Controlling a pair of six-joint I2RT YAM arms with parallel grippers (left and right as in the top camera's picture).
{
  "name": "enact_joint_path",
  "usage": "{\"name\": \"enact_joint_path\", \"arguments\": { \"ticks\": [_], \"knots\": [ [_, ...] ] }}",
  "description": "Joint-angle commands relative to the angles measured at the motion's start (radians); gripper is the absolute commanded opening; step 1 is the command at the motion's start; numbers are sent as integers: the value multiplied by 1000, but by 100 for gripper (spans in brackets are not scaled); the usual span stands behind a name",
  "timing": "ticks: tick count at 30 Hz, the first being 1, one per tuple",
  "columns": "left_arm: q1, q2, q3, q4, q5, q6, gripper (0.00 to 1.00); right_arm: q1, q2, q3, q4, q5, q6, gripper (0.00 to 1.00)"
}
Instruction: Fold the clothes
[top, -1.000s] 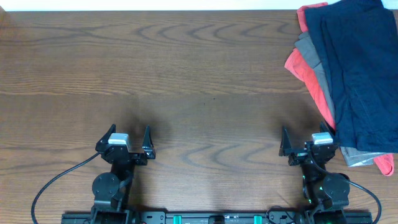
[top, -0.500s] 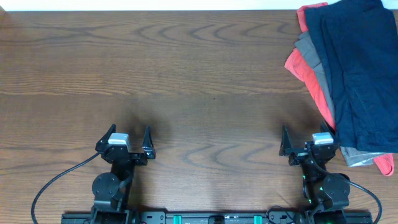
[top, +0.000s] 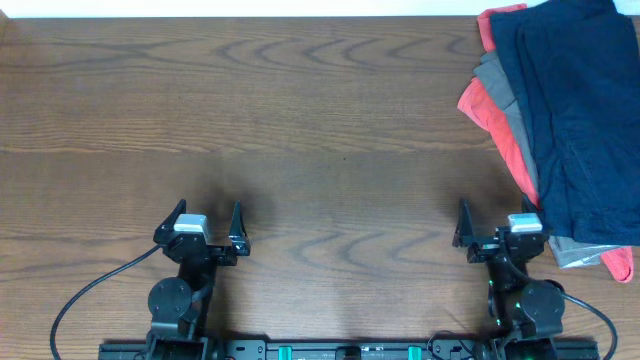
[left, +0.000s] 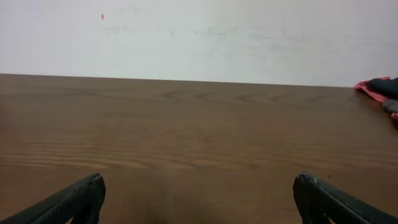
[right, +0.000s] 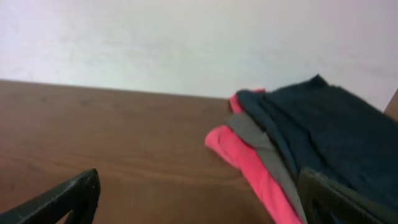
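The navy garment (top: 580, 110) tops a heap (top: 497, 125), apparently three pieces, stretched front-to-back along the right edge of the table (top: 320, 120). The right gripper (top: 497, 216), wide and empty, sits just beside its near end; the left gripper (top: 208, 212), equally wide, is well apart.

Lab-like: wood table (top: 320, 120), blank wall (left: 199, 37)

Even, soft lighting; right wrist view slightly blurred
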Motion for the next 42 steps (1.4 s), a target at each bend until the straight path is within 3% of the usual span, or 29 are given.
{"name": "enact_joint_path", "arguments": {
  "ticks": [1,10,17,26,34,37,42],
  "knots": [
    [6,-1,-8,16,17,-5,98,10,0,-1,37,-1,-1,99],
    [6,23,68,32,37,-6,98,10,0,59,109,-11,66,99],
    [6,222,285,-95,82,-8,98,9,79,222,-23,-25,64,99],
    [6,669,717,-297,142,-8,98,8,448,580,-268,-39,13,99],
    [6,1039,1103,-703,141,34,98,8,908,994,-634,-54,13,99],
    [6,1143,1171,-790,142,33,98,8,1090,1129,-767,-54,-6,99],
    [6,1249,1173,-791,138,33,98,8,1295,1175,-792,-81,-8,99]
  ]
}}
